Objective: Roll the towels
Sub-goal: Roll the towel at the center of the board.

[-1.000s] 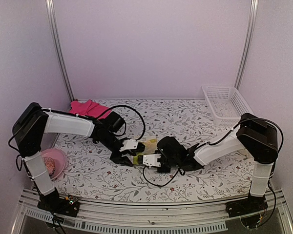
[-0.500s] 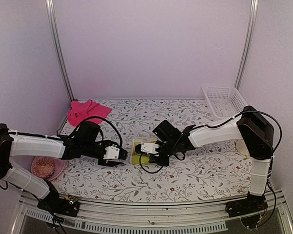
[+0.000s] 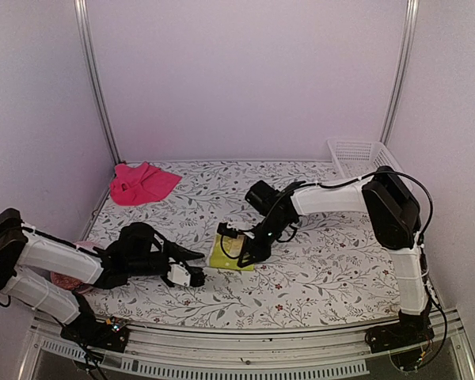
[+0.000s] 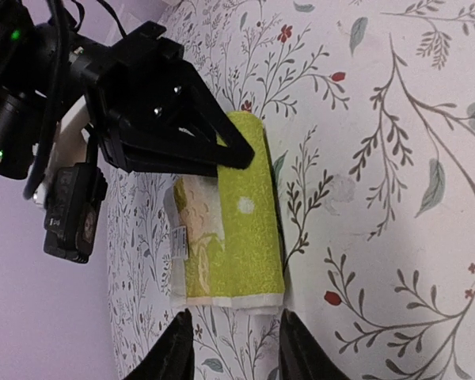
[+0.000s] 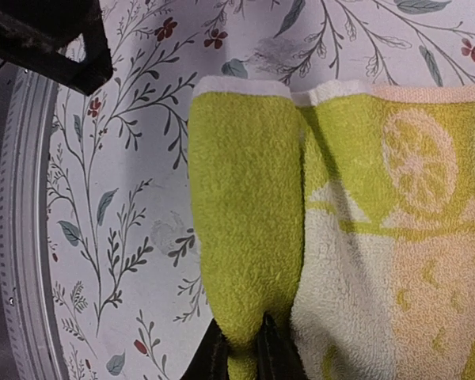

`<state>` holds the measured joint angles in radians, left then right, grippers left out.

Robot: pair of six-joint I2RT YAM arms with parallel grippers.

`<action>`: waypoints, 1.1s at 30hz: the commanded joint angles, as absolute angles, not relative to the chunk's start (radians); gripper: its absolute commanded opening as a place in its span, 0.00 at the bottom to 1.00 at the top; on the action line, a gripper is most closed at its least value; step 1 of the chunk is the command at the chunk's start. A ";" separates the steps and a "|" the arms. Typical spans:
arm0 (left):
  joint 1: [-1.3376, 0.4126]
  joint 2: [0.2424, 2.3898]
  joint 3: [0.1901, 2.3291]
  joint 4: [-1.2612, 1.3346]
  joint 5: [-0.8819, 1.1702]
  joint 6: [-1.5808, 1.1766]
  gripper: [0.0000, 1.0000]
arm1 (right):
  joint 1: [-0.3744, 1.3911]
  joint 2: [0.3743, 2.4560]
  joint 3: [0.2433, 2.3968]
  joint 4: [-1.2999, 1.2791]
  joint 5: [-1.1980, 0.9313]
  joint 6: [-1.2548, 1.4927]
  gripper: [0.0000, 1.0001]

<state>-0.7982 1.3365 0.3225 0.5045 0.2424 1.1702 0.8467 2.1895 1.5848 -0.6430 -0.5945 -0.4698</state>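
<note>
- left gripper (image 4: 236, 353): i have pulled it back off the yellow-green towel (image 3: 231, 255); it sits just left of it, jaws apart, empty.
- right gripper (image 5: 239, 350): pinched on that towel's rolled edge; roll part-made.
- pink towel (image 3: 142, 183): well beyond-left, unrolled.

yellow-green towel (image 5: 340, 222) cropped (R wrist cam), bowl (image 3: 63, 280) mostly hidden

Yellow towel (image 5: 245, 237) up close: nubbly terry cloth, matt, with a flatter-woven white hem. Pink towel (image 3: 142, 184) at 10 o'clock is soft matt cloth too. The bench (image 3: 324, 269) wears a smooth printed floral sheet with a low sheen. Right gripper (image 5: 237, 352): matt black plastic. Basket (image 3: 356, 154) at 2 o'clock, white plastic lattice. Rail (image 3: 245, 348) at 6 o'clock, ribbed metal, dull shine.
</note>
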 commanded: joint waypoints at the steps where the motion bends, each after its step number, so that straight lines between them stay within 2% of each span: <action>1: -0.825 1.367 0.281 0.682 0.204 1.239 0.36 | 0.818 2.255 1.646 -0.766 -0.825 -0.422 0.14; 6: -0.862 1.371 0.237 0.730 0.207 1.289 0.35 | 0.793 2.292 1.684 -0.802 -0.882 -0.395 0.14; 15: -0.897 1.461 0.247 0.791 0.179 1.314 0.35 | 0.782 2.316 1.711 -0.810 -0.865 -0.371 0.15; 25: -0.905 1.619 0.311 0.902 0.078 1.300 0.54 | 0.781 2.334 1.712 -0.795 -0.862 -0.360 0.14; 33: -0.905 1.709 0.339 0.934 0.007 1.301 0.55 | 0.780 2.339 1.712 -0.787 -0.863 -0.359 0.14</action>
<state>-0.8940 1.6630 0.3180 0.8692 0.0559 1.3067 0.7841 2.3112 1.6951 -0.7887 -0.8593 -0.3626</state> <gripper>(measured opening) 0.561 0.143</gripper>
